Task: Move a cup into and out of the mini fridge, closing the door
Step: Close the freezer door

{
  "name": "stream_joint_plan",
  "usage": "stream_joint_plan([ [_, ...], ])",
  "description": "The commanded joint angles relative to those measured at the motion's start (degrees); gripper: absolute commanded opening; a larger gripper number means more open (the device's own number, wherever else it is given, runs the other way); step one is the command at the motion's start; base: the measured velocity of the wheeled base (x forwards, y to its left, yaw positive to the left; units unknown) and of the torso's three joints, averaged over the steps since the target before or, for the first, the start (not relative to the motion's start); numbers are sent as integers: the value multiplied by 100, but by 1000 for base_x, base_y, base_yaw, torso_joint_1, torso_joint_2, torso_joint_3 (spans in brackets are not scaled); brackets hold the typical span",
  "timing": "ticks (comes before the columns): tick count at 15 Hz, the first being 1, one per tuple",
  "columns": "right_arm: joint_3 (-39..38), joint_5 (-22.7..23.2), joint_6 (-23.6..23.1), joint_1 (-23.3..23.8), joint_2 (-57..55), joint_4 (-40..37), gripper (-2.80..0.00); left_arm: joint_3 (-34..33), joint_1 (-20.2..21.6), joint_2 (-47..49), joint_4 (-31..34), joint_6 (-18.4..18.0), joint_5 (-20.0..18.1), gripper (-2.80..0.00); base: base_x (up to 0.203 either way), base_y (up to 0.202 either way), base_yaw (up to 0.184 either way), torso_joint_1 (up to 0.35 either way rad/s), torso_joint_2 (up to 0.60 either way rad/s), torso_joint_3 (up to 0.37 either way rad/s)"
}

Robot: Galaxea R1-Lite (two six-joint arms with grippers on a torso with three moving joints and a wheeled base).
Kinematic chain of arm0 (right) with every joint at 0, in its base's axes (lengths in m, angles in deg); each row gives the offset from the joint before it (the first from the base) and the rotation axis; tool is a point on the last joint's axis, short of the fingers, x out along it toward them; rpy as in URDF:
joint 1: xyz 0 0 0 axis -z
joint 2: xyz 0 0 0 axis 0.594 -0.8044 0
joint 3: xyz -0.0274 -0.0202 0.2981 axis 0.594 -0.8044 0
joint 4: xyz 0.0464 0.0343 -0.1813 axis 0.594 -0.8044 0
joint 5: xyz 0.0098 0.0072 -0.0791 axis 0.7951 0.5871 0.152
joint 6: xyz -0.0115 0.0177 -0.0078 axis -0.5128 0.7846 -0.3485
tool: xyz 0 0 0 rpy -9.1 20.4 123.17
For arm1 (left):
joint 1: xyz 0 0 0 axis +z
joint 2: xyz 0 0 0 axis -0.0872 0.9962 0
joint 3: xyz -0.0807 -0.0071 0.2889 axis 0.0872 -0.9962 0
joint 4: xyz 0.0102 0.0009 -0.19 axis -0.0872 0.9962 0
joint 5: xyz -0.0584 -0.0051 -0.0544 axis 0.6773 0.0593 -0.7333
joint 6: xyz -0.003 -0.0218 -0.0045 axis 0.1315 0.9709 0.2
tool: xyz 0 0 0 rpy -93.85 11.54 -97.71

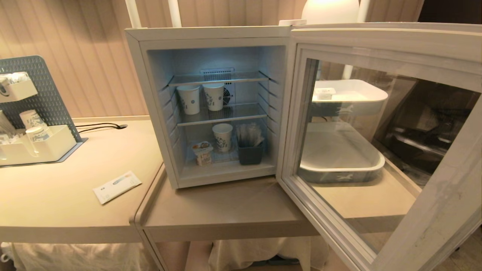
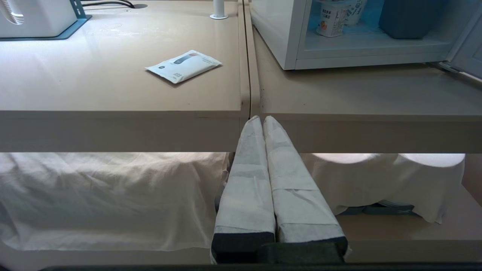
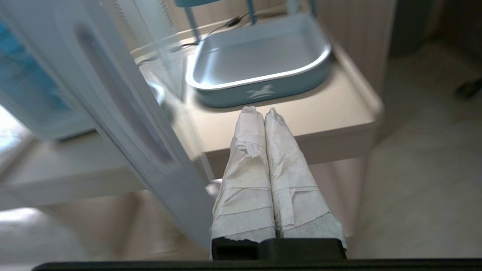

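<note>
The white mini fridge stands open on the beige table, its door swung wide toward me on the right. On the fridge floor at the left sits the cup, white with a printed label; it also shows in the left wrist view as the cup. My left gripper is shut and empty, low in front of the table's front edge. My right gripper is shut and empty, just outside the open door, pointing toward the table's right end. Neither arm shows in the head view.
Three taller paper cups and a dark holder of sticks share the fridge shelves. Stacked blue-and-white trays stand behind the door glass; the lower tray lies ahead of my right gripper. A white packet and an organiser sit at left.
</note>
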Motion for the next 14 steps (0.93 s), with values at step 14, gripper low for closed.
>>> stream_joint_plan([
  [14,931,5451,2169,-409,-3671,2774,-280,-9,0,9,2,0,0,-280,0,0,0,0,0,0],
])
